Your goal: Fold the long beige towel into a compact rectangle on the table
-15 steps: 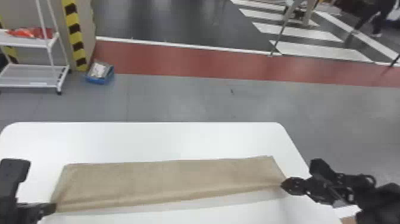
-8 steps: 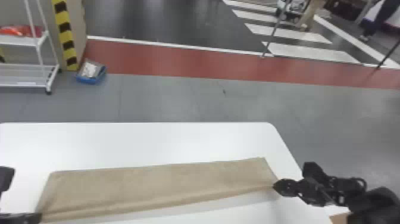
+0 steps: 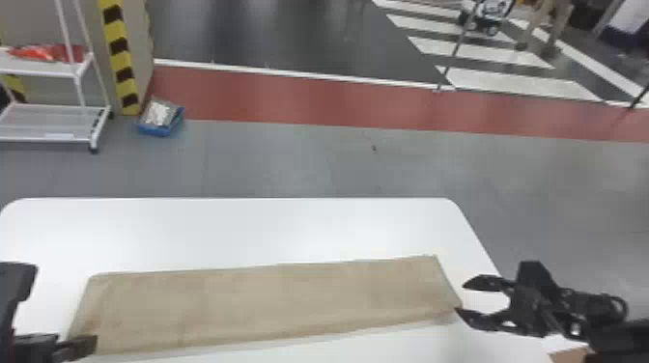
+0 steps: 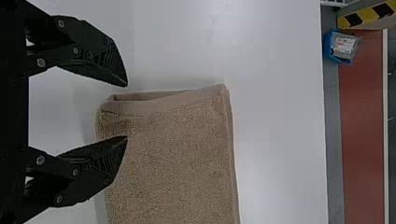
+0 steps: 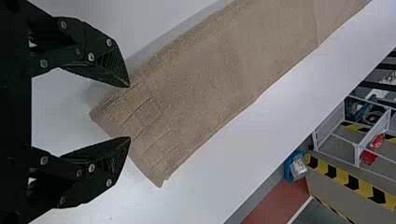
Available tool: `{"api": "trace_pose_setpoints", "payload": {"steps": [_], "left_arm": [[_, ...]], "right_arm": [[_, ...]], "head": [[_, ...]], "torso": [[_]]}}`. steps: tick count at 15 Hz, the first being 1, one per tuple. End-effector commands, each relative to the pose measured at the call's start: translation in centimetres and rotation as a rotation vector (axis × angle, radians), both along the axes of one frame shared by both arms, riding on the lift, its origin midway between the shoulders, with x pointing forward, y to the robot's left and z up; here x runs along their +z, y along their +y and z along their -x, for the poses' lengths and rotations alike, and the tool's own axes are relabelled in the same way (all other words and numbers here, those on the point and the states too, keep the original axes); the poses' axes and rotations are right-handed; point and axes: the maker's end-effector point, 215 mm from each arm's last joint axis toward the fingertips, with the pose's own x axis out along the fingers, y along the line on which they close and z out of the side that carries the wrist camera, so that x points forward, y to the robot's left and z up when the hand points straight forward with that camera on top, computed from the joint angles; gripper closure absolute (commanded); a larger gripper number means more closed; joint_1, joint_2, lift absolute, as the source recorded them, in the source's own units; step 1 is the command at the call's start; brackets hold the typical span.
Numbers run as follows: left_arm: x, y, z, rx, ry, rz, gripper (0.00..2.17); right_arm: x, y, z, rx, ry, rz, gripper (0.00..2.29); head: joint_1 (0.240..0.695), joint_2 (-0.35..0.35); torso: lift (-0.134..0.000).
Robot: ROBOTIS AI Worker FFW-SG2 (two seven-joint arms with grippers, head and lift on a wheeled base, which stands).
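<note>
The right jaws have been spread; the towel point(image 3: 270, 304) is laid out on the bench point(image 3: 232, 231) between them and the left jaws, also spread. Its edges should be cleared without dragging.

Looks like an industrial hall or large workshop; can't tell exactly which. Has a smooth grey floor point(image 3: 289, 164), bordered towards twelve o'clock in the head view by a red band point(image 3: 338, 99) and a white line point(image 3: 289, 73). Shows crosswalk-like white stripes point(image 3: 516, 86) on darker flooring point(image 3: 265, 34) between one and two o'clock. Carries yellow-and-black hazard striping point(image 3: 120, 60) around ten o'clock, near a white wheeled rack point(image 3: 38, 67) and a blue bin point(image 3: 154, 131) on the floor.
</note>
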Motion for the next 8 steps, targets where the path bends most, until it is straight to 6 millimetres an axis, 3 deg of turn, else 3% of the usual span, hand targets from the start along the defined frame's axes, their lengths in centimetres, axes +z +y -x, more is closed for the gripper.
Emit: {"api": "trace_pose_setpoints", "payload": {"steps": [1, 5, 8], "left_arm": [[0.6, -0.2, -0.3, -0.002, -0.018, -0.005, 0.13], [1.0, -0.3, -1.3, 0.008, -0.060, -0.001, 0.13], [0.2, -0.5, -1.2, 0.042, -0.046, 0.004, 0.14]], "right_arm": [[0.8, -0.8, 0.3, -0.023, -0.020, -0.021, 0.48], [4.5, -2.5, -0.8, -0.112, -0.136, -0.143, 0.30], [5.1, -3.1, -1.2, -0.149, -0.187, -0.152, 0.30]], "head": [[0.695, -0.267], [0.695, -0.279], [0.695, -0.294]], "torso": [[0.000], [0.000], [0.000]]}}
